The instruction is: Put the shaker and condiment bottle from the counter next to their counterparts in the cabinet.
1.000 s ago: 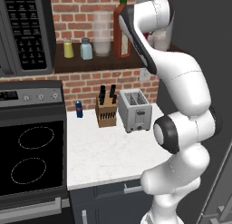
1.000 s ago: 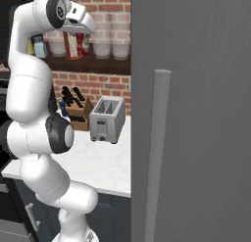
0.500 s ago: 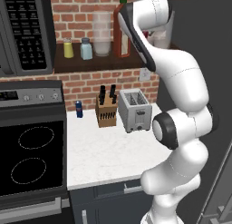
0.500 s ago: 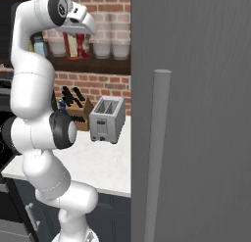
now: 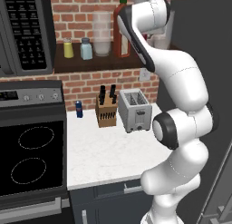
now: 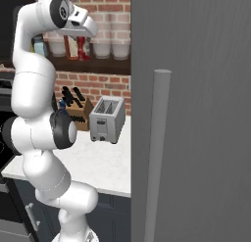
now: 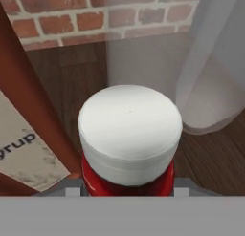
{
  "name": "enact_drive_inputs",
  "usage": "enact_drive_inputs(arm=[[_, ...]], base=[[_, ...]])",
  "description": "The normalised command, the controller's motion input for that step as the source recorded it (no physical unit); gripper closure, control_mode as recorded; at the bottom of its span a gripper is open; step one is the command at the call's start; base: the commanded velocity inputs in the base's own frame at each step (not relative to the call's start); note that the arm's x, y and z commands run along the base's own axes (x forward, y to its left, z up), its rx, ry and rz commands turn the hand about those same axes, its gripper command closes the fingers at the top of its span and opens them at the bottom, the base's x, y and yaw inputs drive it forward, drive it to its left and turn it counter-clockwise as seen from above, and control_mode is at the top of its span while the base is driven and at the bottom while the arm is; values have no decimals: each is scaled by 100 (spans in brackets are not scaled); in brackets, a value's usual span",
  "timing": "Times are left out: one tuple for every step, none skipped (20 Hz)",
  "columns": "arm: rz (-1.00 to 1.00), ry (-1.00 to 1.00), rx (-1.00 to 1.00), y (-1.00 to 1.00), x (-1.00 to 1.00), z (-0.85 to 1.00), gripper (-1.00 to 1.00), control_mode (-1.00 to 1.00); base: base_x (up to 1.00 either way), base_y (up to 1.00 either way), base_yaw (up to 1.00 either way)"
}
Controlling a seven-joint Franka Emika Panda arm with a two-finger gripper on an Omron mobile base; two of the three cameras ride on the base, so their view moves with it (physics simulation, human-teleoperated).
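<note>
- Holding steady since a second ago, the arm barely shifts; the condiment bottle (image 7: 128, 144) sits beside the tall red-brown bottle (image 5: 121, 32) on the cabinet (image 5: 97, 63), so release looks near.
- The shaker (image 5: 86, 49) already stands by the yellow shaker (image 5: 68, 48).
- The arm reaches high; the gripper's partly closed jaws seem clamped around the bottle.

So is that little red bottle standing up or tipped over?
Upright: the hand view looks down on the condiment bottle's white cap, level, over the cabinet's wooden shelf.
</note>
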Motion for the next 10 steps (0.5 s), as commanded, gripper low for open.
enact_drive_inputs(arm=[[0, 0, 0, 0, 5, -3, 100, -100], [0, 0, 0, 0, 7, 0, 100, -100], [0, 0, 0, 0, 6, -1, 100, -100], [0, 0, 0, 0, 4, -4, 100, -100], [0, 0, 0, 0, 4, -6, 100, -100], [0, 0, 0, 0, 6, -6, 100, -100], [0, 0, 0, 0, 8, -4, 100, -100], [0, 0, 0, 0, 11, 0, 100, -100], [0, 0, 0, 0, 14, 0, 100, -100], [0, 0, 0, 0, 15, 0, 100, -100]], base=[[0, 0, 0], [0, 0, 0], [0, 0, 0], [0, 0, 0], [0, 0, 0], [0, 0, 0], [0, 0, 0], [0, 0, 0], [0, 0, 0], [0, 0, 0]])
